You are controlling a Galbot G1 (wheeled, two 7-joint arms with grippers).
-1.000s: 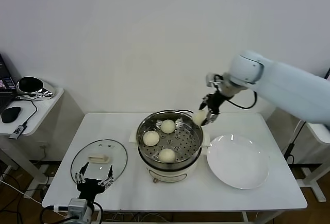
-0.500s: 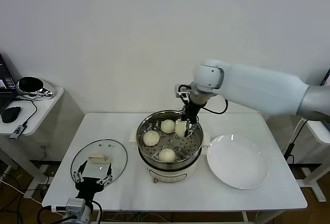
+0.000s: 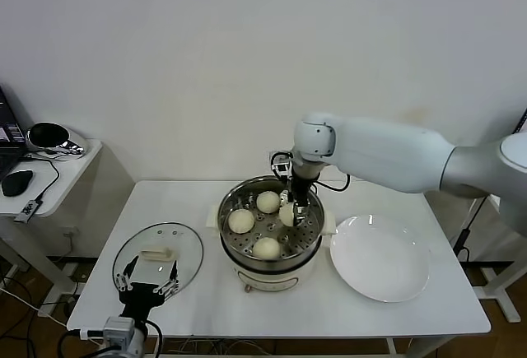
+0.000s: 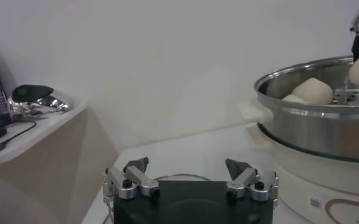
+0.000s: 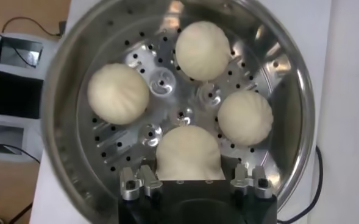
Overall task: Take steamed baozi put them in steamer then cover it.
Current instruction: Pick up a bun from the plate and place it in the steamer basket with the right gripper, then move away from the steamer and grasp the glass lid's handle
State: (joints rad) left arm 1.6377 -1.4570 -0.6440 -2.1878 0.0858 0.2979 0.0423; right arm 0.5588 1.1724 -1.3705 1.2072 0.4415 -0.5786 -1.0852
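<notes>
The white worktop [image 3: 206,309] is carrying everything, and the task is being judged as past its halfway mark. The steamer [image 3: 269,225] is standing at the middle of the worktop, uncovered, and three steamed baozi are already lying on its perforated tray: in the head view one at about 9 o'clock [image 3: 241,220], one at about 12 o'clock [image 3: 268,202] and one at about 6 o'clock [image 3: 266,248]. The plate [image 3: 380,258], at 3 o'clock from the steamer, is showing no buns. The fourth baozi [image 3: 287,214] is being held between the jaws of the right gripper [image 3: 289,212] inside the pot, at about 2 o'clock on the tray, low over it; whether it is already touching the steel cannot be told. In the right wrist view this bun [image 5: 188,153] is being clasped right at the gripper [image 5: 189,176]. So the release of the last bun is being judged as the step in hand. The cover [image 3: 158,253] is lying flat at 9 o'clock from the steamer, well apart from it, so the covering is not yet done. The left gripper [image 3: 151,280] is being kept wide and empty at the cover's near edge.
</notes>
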